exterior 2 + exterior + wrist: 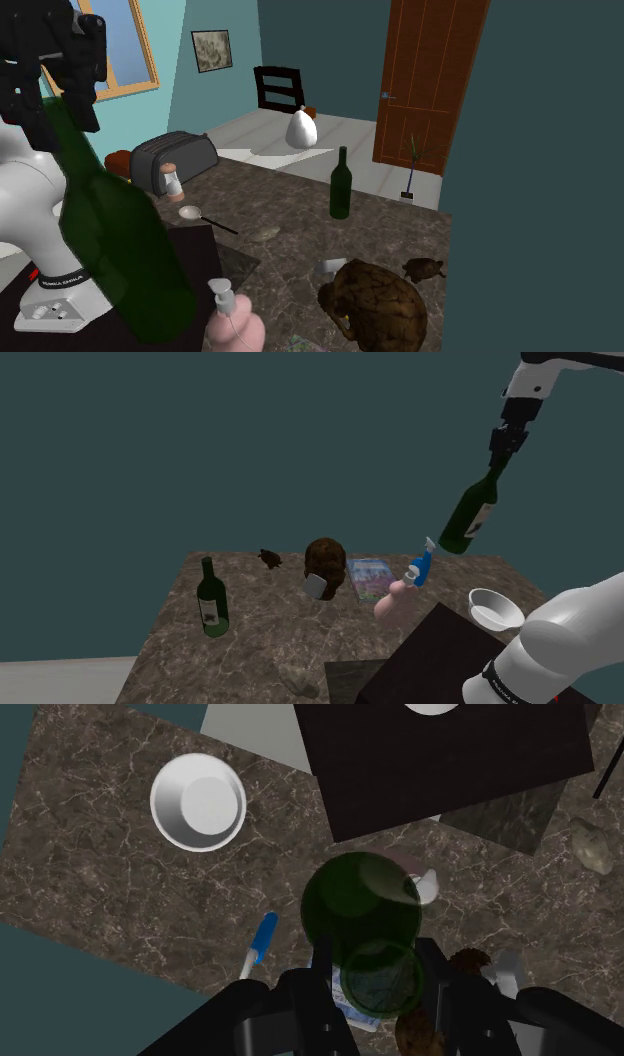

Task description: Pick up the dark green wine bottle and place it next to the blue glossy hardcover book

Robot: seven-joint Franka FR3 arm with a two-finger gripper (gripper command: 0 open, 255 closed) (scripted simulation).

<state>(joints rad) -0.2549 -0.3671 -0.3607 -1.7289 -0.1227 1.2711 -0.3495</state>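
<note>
Gripper [497, 460] clamped on the tilted wine bottle's [468, 520] neck; lowering it beside the book [371, 578] could topple the adjacent spray bottle [398, 600].

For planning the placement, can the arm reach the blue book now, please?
Probably yes: the gripper, holding the wine bottle, hangs high with open air toward the book, though a spray bottle sits beside it.
</note>
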